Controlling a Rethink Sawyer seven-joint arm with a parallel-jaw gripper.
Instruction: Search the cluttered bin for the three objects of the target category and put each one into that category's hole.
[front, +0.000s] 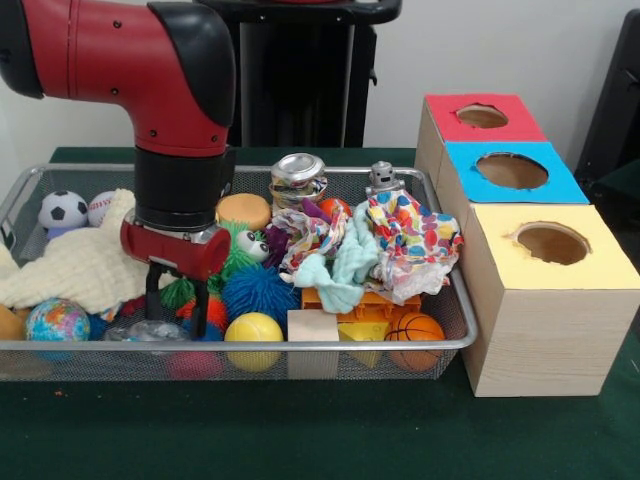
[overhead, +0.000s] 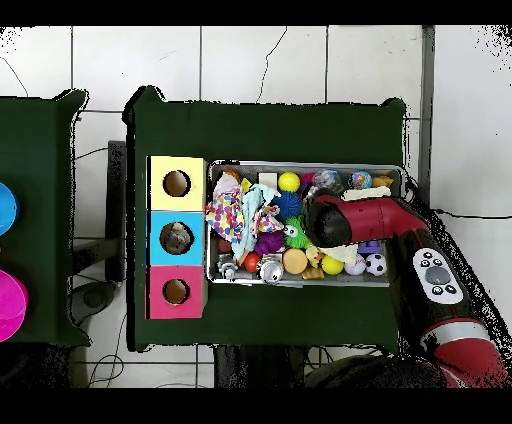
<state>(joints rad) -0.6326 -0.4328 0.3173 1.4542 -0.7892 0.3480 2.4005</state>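
Right now your black two-fingered gripper (front: 176, 298), mounted under the red and black arm (front: 180, 120), hangs low in the near left part of the wide silver wire-mesh bin (front: 250, 345). Its fingers (front: 152, 291) stand apart, released and holding nothing as far as the front view shows. Just below them, against the bin's near wall, lies a small see-through crinkled plastic bottle (front: 148, 331); I cannot tell whether the fingertips touch it.

Around that bottle things are tight: a globe-printed ball (front: 57, 320) on one side, a plain yellow ball (front: 253, 328) on the other, a blue spiky rubber ball (front: 258, 288) behind, and a cream knitted cloth (front: 80, 265) draped close by. From overhead the bottle shows beside the arm (overhead: 345, 220), so rely on both views.

My judgement is that the step in hand is the grasp on this bottle. To do it well, centre the fingers across the bottle's narrow width, go low enough to catch its body rather than skim the top, and close gently, since thin walls will buckle and slip. Lift straight up so the cloth and balls do not drag along.

The round dark hole in the red square face (front: 482, 116) sits at the far end of the wooden box row, well apart from the gripper. I cannot make out the other two bottles among the clutter.
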